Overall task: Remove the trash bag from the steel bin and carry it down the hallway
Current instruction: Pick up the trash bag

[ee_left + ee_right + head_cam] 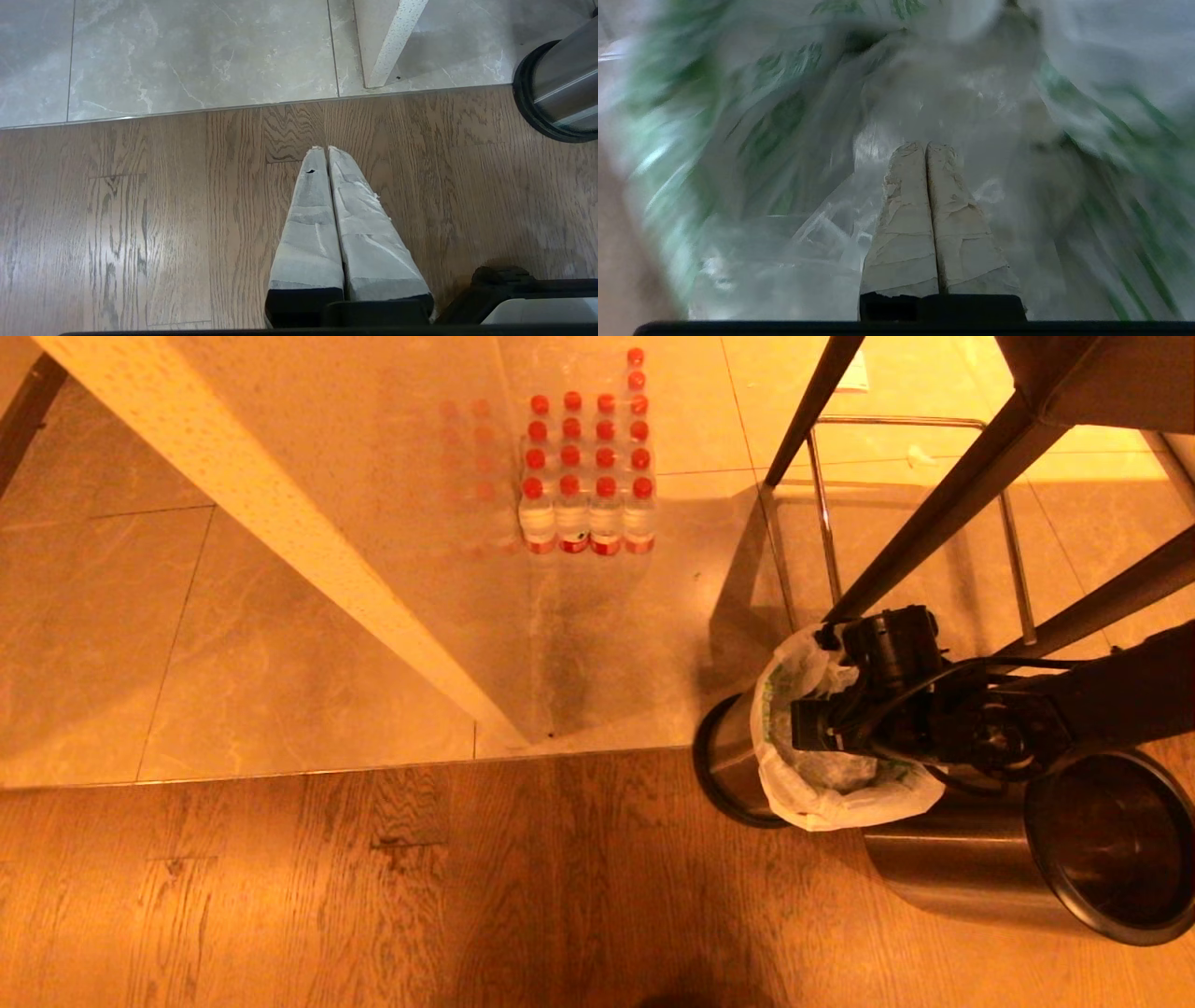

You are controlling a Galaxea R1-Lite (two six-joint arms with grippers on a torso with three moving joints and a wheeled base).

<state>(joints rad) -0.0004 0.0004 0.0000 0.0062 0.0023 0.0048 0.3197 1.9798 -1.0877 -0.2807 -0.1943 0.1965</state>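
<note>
Below, you see the right pincer (810,726) reaching in from the right edge of the head view and poised at the mouth of the trash bag (822,803), whose white film with green print is folded out over the rim of the steel bin (724,775). That bin stands on the wooden floor (373,896) just where the boards meet the grey tiled floor (280,616). The bag is not yet out of the bin; its collar drapes down the outer wall, which is why the pincer goes for the loose film at the opening rather than the steel.

From the right wrist view, the right pincer's fingers (906,224) lie pressed together with no gap, and nothing can be made out between them; crinkled plastic surrounds them on all sides, so you may judge the tips to be inside the bag's mouth. Whether they touch the film cannot be told.

The left pincer (327,154) hangs parked over bare boards, its two padded fingers likewise together and holding nothing, well clear of the work, with the bin's base at the edge of its view.

A second bin (1074,859) stands just beside the first, nearer the robot, and chair legs (934,523) rise behind. A pack of red-capped bottles (588,476) rests on the tiles, well apart. You would probably need the fingers parted before any grasp on the collar.
</note>
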